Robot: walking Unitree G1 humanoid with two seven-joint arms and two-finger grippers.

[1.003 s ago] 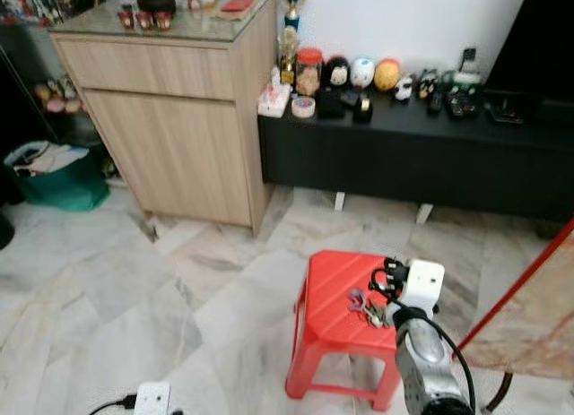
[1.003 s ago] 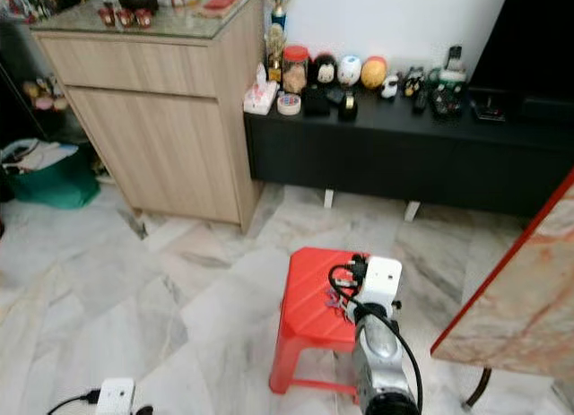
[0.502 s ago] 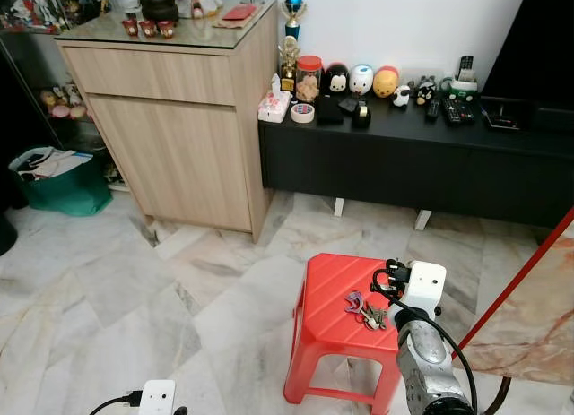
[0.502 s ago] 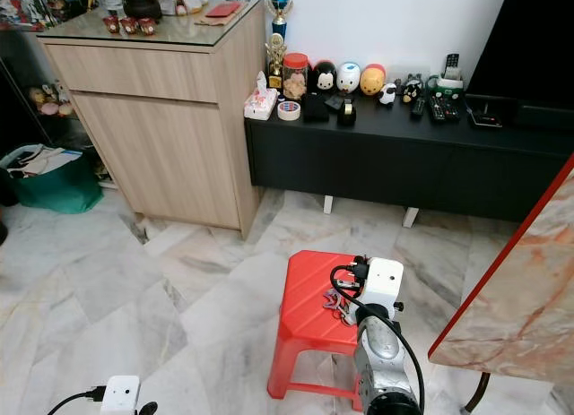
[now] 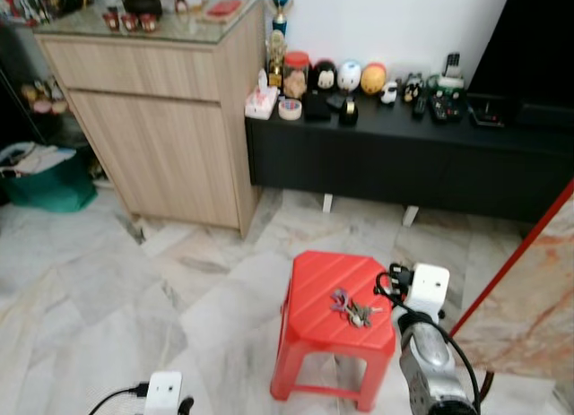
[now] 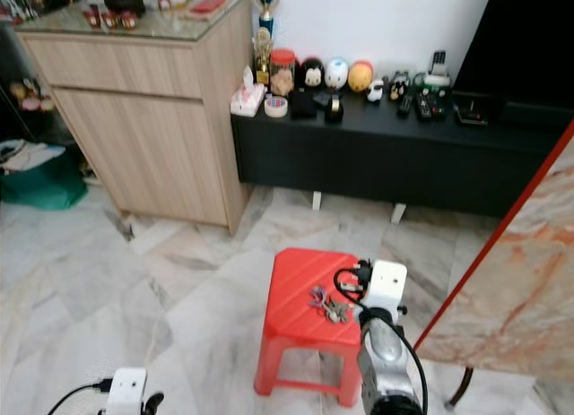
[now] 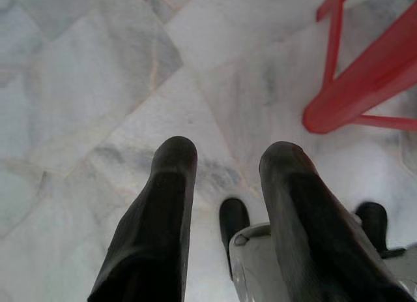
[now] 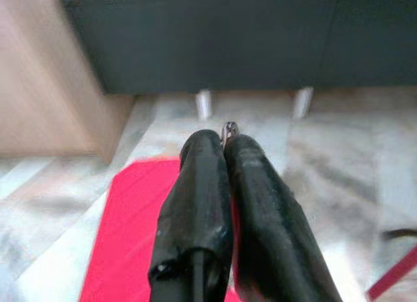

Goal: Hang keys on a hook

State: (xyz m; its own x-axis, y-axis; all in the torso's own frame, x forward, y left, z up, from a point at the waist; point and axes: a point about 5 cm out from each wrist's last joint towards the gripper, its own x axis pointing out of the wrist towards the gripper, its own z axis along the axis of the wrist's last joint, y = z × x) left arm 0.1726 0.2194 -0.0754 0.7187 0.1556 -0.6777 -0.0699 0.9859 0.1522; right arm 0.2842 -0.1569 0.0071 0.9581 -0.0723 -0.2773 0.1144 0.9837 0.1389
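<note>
When comparing against the head views of half a second back, read the whole-scene shift as camera motion, not object motion. Find the keys (image 5: 350, 309) lying flat on the top of the red stool (image 5: 314, 276), as before, just beside the right arm's wrist on its left. Treat the pickup as not yet done and judge the hanging step a long way off.

Read the right gripper (image 8: 223, 140) as pressed shut above the stool, with a small glint at the tips too blurred to identify. Assume no grasp on the bunch. Read the left gripper (image 7: 225, 160) as spread apart and empty, low over the marble floor (image 7: 78, 87) beside a stool leg.

Take the bunch's long axis as diagonal across the stool top, ring end far and left, blades near and right, toward the right arm. Approach across that axis.
</note>
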